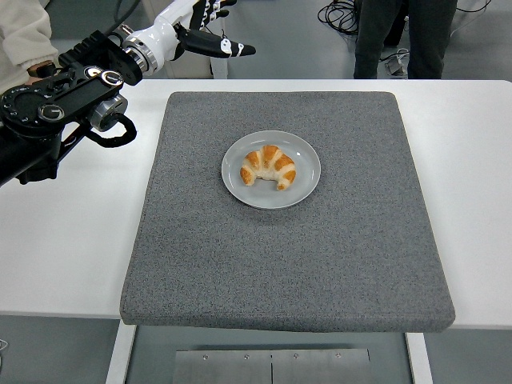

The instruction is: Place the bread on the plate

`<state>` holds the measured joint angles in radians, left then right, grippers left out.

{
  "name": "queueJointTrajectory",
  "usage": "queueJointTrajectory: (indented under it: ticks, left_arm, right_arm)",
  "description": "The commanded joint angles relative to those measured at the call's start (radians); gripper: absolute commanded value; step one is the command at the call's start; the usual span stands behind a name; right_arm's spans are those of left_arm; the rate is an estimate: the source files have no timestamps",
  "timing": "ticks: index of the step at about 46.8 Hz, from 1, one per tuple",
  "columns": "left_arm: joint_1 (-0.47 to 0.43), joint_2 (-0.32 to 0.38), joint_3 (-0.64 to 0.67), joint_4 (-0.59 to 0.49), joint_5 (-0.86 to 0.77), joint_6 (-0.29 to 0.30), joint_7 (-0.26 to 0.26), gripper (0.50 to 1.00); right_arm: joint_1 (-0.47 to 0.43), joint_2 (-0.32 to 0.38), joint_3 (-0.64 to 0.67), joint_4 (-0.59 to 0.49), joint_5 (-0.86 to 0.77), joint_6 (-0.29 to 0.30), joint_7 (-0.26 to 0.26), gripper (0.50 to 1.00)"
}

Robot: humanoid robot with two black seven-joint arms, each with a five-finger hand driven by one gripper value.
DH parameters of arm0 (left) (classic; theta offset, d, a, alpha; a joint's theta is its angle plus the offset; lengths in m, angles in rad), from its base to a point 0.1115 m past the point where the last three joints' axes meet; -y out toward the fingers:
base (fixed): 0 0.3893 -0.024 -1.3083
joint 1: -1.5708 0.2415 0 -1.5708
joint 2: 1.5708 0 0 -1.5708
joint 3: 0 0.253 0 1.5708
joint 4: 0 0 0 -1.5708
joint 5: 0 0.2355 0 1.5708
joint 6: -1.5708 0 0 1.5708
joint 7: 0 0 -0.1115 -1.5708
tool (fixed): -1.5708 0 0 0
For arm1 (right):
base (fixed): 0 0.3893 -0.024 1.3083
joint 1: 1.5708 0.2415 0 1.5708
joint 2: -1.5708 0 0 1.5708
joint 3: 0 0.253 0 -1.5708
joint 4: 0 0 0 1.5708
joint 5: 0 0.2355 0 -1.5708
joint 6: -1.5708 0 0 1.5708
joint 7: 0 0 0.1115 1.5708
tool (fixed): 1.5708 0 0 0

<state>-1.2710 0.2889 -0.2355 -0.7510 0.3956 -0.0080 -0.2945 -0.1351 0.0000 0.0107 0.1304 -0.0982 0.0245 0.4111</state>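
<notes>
- The golden-brown, curved croissant-shaped bread (269, 167) lies on the round, pale grey plate (306, 151), a little toward the plate's nine o'clock side, with its two tips pointing to six o'clock.
- The plate sits on the large, dark grey felt-like mat (288, 264), just above the mat's middle and slightly toward nine o'clock.
- The mat covers most of the white table (64, 240) — bare table shows at the three and nine o'clock sides.
- The robot's left hand (204, 24), white with black fingertips, is up at about eleven o'clock, past the table's far edge and well apart from the plate.
- Its fingers are spread and loosely extended, pointing toward three o'clock; it has hold of nothing.
- The black left arm (56, 104) comes in from the nine o'clock edge and runs up toward that hand, above the bare table beside the mat.
- A person's cream sleeve (22, 36) shows at the ten o'clock corner, behind the arm.
- Another person's dark trouser legs (404, 36) stand at about one o'clock, beyond the table's far edge.
</notes>
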Motion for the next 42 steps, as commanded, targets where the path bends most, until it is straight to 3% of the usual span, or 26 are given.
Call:
queueJointTrajectory:
  ticks: [1, 12, 17, 28, 42]
  left_arm:
    - [0.027, 0.003, -0.036, 0.001, -0.079, -0.010, 0.005, 0.974]
    - [0.110, -0.016, -0.136, 0.051, -0.156, -0.021, 0.014, 0.974]
    - [0.148, -0.037, -0.218, 0.085, -0.182, -0.027, 0.054, 0.974]
    - [0.216, -0.105, -0.364, 0.228, -0.234, -0.099, 0.097, 0.974]
    - [0.228, -0.194, -0.404, 0.357, -0.314, -0.168, 0.097, 0.974]
  right_arm:
    - [0.000, 0.000, 0.000, 0.000, 0.000, 0.000, 0.000, 1.000]
    - [0.000, 0.000, 0.000, 0.000, 0.000, 0.000, 0.000, 1.000]
    - [0.000, 0.000, 0.000, 0.000, 0.000, 0.000, 0.000, 1.000]
    - [0.000, 0.000, 0.000, 0.002, 0.000, 0.002, 0.000, 1.000]
    - [-0.001, 0.000, -0.002, 0.005, 0.000, 0.002, 0.000, 1.000]
